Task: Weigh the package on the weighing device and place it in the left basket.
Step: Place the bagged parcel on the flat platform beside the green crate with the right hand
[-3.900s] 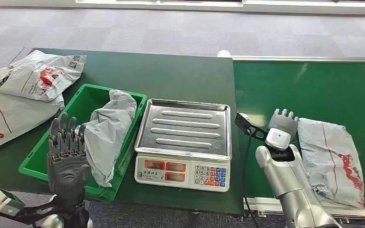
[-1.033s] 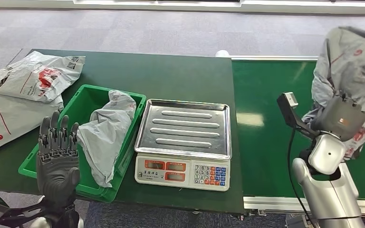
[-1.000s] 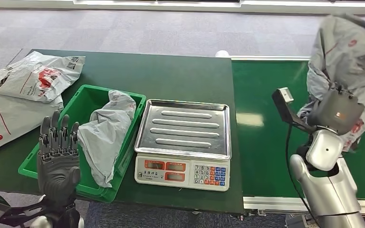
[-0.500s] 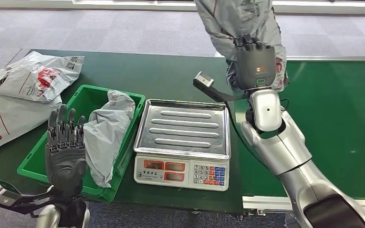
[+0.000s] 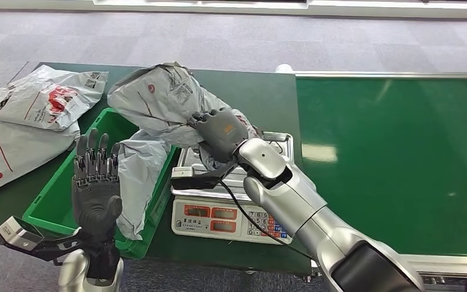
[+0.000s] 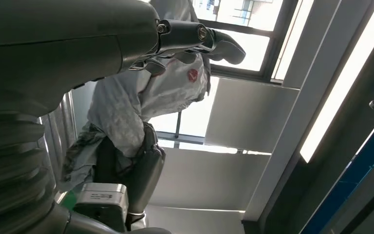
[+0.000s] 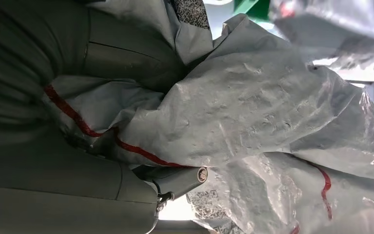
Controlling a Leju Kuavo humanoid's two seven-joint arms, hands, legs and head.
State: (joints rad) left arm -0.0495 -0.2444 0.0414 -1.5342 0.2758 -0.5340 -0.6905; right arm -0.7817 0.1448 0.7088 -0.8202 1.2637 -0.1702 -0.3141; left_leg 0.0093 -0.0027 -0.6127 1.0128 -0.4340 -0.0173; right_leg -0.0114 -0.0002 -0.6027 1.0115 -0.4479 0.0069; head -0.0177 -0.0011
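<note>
My right hand [image 5: 220, 132] grips a grey plastic package [image 5: 161, 103] with red print and holds it in the air over the left edge of the scale's steel pan [image 5: 266, 159] and the right rim of the green basket [image 5: 53, 193]. Up close the package [image 7: 253, 131] is crumpled against that hand's fingers. The white scale [image 5: 231, 218] has red displays and a keypad on its front. My left hand [image 5: 96, 191] stands upright, fingers apart and empty, at the basket's near edge. Its wrist view shows the package [image 6: 141, 100] hanging with my right arm.
Another grey package [image 5: 137, 176] lies in the green basket, leaning against its right wall. Two more mailers [image 5: 33, 100] lie on the dark green table at the far left. The green conveyor belt [image 5: 395, 152] stretches to the right of the scale.
My right arm has swung the package up from the conveyor and leftwards, to above the scale's left edge and the basket rim. My left hand has risen slightly.
</note>
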